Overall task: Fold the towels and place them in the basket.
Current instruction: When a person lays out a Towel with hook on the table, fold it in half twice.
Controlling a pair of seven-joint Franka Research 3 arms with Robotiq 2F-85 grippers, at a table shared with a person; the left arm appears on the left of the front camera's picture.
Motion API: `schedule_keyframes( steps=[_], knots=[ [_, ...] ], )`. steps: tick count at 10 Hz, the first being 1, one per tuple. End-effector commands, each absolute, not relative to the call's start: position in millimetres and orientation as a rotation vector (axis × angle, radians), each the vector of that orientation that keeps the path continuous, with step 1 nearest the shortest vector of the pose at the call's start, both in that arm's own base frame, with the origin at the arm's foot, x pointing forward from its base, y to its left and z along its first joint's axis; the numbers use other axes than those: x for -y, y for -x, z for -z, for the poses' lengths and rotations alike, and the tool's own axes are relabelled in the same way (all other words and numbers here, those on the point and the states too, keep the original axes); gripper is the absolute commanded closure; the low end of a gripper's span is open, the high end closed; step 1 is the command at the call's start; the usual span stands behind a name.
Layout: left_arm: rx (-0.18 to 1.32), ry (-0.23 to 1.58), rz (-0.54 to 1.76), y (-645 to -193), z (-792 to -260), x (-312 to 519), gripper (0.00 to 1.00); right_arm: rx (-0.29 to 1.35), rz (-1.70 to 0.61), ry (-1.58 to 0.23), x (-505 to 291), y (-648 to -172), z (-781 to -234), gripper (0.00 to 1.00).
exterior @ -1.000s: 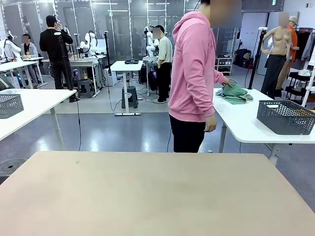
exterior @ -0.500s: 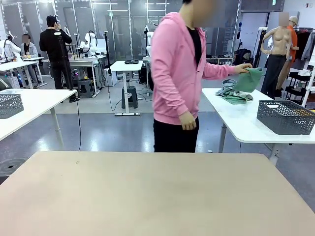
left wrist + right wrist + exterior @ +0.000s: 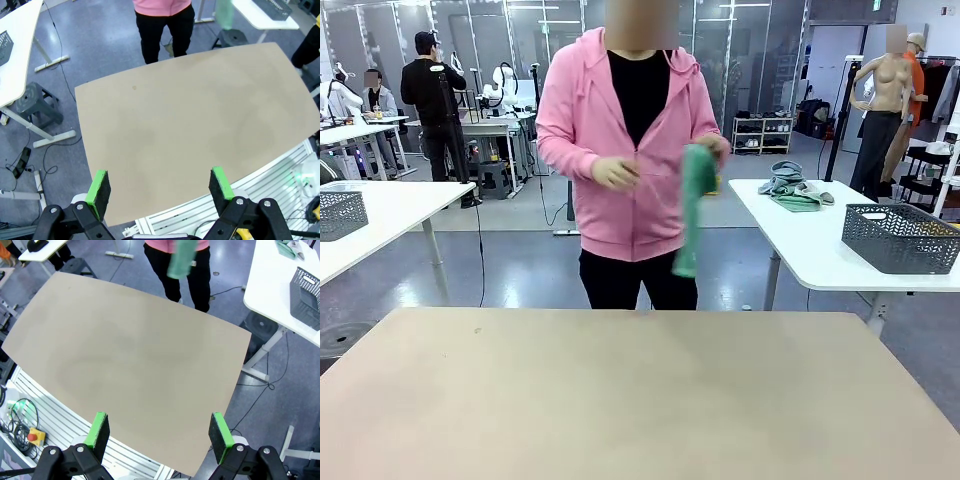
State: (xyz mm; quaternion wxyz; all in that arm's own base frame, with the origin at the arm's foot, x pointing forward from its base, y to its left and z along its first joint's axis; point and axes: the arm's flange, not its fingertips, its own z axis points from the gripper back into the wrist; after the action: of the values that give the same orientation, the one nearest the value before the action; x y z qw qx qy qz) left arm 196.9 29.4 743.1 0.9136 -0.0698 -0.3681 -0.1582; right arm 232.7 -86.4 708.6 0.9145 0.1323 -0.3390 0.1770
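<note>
Green towel [image 3: 696, 205] hangs from person's hand [image 3: 713, 150] beyond surface [image 3: 620, 400] far edge. Basket [image 3: 900, 238] on side table, well apart. Left end effector [image 3: 159, 186] and right end effector [image 3: 159, 430] released, empty. Best wait until towel lies flat, then pinch corners.

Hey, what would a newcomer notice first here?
A person in a pink hooded top stands at the far edge of the beige table, a mint green terry-cloth towel dangling from one hand. On a white side table at right, a heap of towels lies near a dark grey wire-mesh basket. The left gripper and right gripper hang open above the near edge.
</note>
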Motion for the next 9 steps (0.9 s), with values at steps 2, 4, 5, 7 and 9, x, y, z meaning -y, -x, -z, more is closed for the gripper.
schedule_keyframes(
  steps=[2,4,5,7,9],
  knots=[
    [0.759,0.135,0.336,-198.7,-746.8,-28.3,0.00,0.698,-0.369,-0.280,86.8,-232.5,-708.0,0.00],
    [0.759,0.135,0.336,-198.7,-746.8,-28.3,0.00,0.698,-0.369,-0.280,86.8,-232.5,-708.0,0.00],
    [0.759,0.135,0.336,-198.7,-746.8,-28.3,0.00,0.698,-0.369,-0.280,86.8,-232.5,-708.0,0.00],
    [0.759,0.135,0.336,-198.7,-746.8,-28.3,0.00,0.698,-0.369,-0.280,86.8,-232.5,-708.0,0.00],
    [0.759,0.135,0.336,-198.7,-746.8,-28.3,0.00,0.698,-0.369,-0.280,86.8,-232.5,-708.0,0.00]
  ],
)
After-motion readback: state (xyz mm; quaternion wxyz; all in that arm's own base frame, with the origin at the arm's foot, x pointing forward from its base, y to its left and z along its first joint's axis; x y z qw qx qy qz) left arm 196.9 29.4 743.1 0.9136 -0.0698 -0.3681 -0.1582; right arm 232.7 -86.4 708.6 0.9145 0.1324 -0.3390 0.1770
